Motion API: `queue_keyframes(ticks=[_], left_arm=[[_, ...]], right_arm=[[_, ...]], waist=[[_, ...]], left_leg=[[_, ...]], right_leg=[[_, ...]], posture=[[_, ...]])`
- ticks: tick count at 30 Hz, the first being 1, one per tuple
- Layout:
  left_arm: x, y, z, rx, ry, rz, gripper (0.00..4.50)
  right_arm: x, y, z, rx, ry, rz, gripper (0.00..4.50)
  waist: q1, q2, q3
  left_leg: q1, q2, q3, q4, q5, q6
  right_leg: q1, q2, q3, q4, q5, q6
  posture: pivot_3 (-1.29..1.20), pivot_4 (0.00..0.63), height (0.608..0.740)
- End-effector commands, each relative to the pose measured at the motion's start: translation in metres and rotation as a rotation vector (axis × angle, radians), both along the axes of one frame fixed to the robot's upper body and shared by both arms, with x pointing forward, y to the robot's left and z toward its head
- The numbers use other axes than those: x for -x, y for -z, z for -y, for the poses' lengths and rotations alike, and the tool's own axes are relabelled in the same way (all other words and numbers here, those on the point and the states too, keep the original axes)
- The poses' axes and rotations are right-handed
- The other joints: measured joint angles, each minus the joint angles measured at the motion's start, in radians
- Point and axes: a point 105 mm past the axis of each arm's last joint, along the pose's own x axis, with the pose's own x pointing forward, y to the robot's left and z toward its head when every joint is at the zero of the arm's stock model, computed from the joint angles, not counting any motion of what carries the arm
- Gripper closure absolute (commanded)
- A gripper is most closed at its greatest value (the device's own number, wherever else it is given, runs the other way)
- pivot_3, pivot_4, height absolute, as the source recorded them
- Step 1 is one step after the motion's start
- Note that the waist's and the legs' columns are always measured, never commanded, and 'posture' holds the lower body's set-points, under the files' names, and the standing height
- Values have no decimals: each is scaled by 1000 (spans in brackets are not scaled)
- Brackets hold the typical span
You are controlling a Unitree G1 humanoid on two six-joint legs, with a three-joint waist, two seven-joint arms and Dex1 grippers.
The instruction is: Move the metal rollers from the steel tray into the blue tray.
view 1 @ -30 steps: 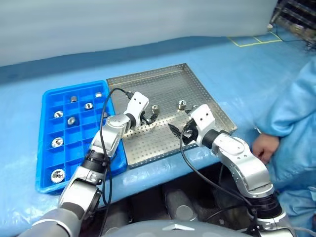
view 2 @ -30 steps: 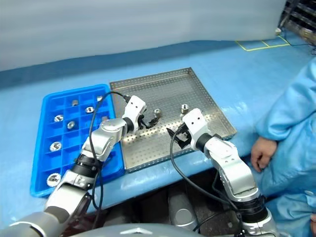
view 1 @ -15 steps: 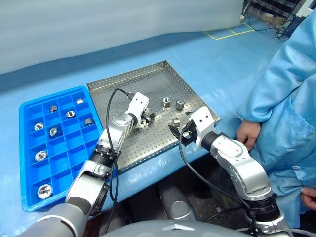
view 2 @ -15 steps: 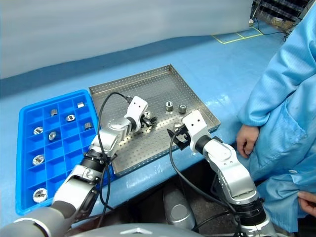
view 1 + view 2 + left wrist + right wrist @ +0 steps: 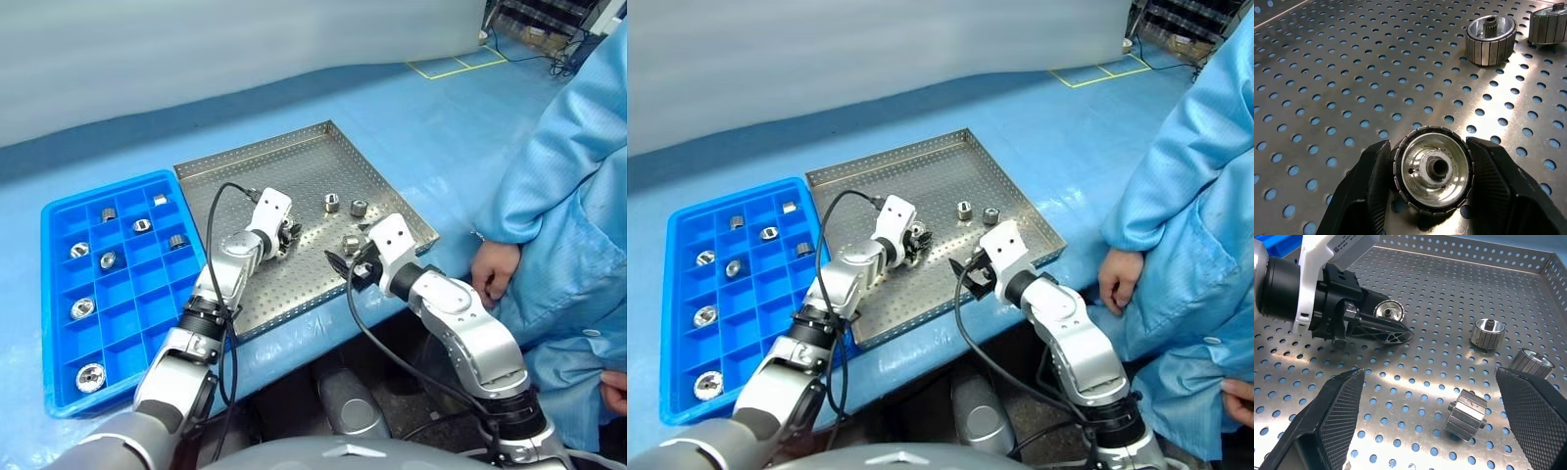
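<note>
The steel tray lies in the middle of the blue table. My left gripper is shut on a metal roller that rests on the perforated floor, hole facing the camera. From the head it sits at mid-tray. Three more rollers lie loose toward the tray's right side; the last lies on its side. My right gripper hangs open near the tray's front right rim, nothing between its fingers. The blue tray to the left holds several rollers.
A person in a light blue coat stands at the right, one hand resting by the table's edge close to the steel tray's corner. A black cable loops over my left forearm.
My left gripper has shut on the roller it was hovering over. The camera swung right early on, shifting the whole picture. The right gripper stays open and about in place.
</note>
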Motion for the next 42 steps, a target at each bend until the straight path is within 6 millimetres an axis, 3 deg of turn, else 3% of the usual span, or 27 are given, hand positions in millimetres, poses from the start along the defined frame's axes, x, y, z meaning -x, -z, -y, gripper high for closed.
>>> queue_keyframes(ticks=[1, 12, 21, 25, 31, 36, 42], left_arm=[[1, -9, 1, 18, 17, 19, 2655], [5, -24, -8, 65, 46, 30, 2670], [50, -66, -24, 123, 230, 41, 2670], [68, -87, -49, 59, 192, 109, 2670], [85, -106, -101, 7, -63, 179, 2670], [110, -103, -132, -55, -180, 162, 2670], [140, -90, -145, -155, -177, 106, 2670]], right_arm=[[1, -10, -6, -18, -22, 45, 0], [-1, -9, -10, -13, -47, 46, 0], [21, -8, -33, -78, -301, -16, 0], [31, -15, -46, -106, -435, -15, 0], [30, -20, -52, -102, -476, 9, 0], [28, -19, -52, -94, -474, 6, 0], [25, -15, -53, -84, -473, -7, 0]], waist=[[0, 0, 0], [0, 0, 0], [11, 1, 1], [26, 1, 1], [74, 1, 1], [124, 1, 1], [183, 1, 1]], left_leg=[[0, 0, 0, 0, 0, 0], [0, 0, 0, 0, 0, 0], [0, 1, 0, -2, 0, 0], [0, 0, 0, -1, 0, 0], [1, 1, 0, -1, 0, 0], [1, 1, -1, -2, 0, 0], [1, 0, 0, -3, 0, 0]], right_leg=[[0, 0, 0, 0, 0, 0], [0, 0, 0, 0, 0, 0], [-1, 0, 1, 0, 0, 0], [-1, 0, 1, 0, 0, 0], [-1, 0, 0, 1, -2, -3], [-2, 0, -1, 0, 0, -6], [-2, -4, -4, 0, -4, -15]], posture=[[-422, 150, 740], [-403, 150, 740], [-339, 150, 740], [-282, 150, 740], [-223, 150, 740], [-173, 150, 740], [-133, 150, 740]])
